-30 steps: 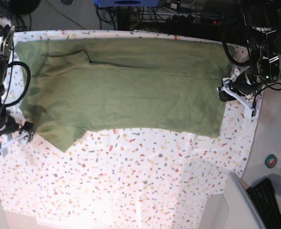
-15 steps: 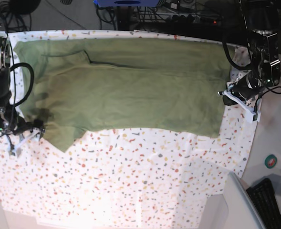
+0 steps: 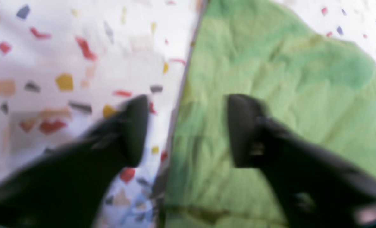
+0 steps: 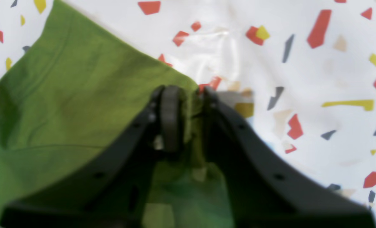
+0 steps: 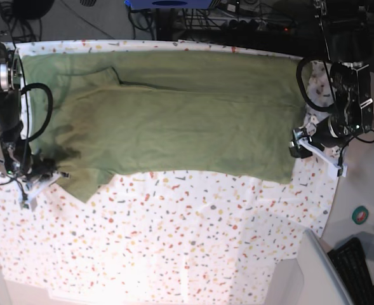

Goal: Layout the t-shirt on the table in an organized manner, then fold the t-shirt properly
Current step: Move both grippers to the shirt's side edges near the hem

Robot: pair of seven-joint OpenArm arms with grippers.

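Two grippers are at opposite ends of the t-shirt [image 5: 174, 121], which lies spread across the far half of the table [image 5: 193, 248] with one lengthwise fold already showing along its upper portion.

Right gripper [image 4: 188, 95]: jaws closed down on a corner of the olive cloth, a narrow pleat of fabric pinched between them. In the base view it sits at the shirt's near corner on that view's left. You have a grip here, but a thin one, right at the edge.

Left gripper [image 3: 188, 129]: jaws parted, nothing held. One finger is over the bare speckled cloth, the other over the green, and the shirt's edge runs between them. The picture is blurred, so you cannot tell whether the fingertips touch the surface.

Risks, as I judge them:
- If you lift with the right side before the left has closed, only one end rises; the shirt would skew and the existing fold could slide out of line.
- The left jaws straddle the hem. Close too high and you miss the fabric; press too low and you may pinch the white tablecloth along with it, dragging the cover.
- The right pinch is shallow. A quick pull could let the corner slip free.
- Uneven height between arms would wrinkle the middle.
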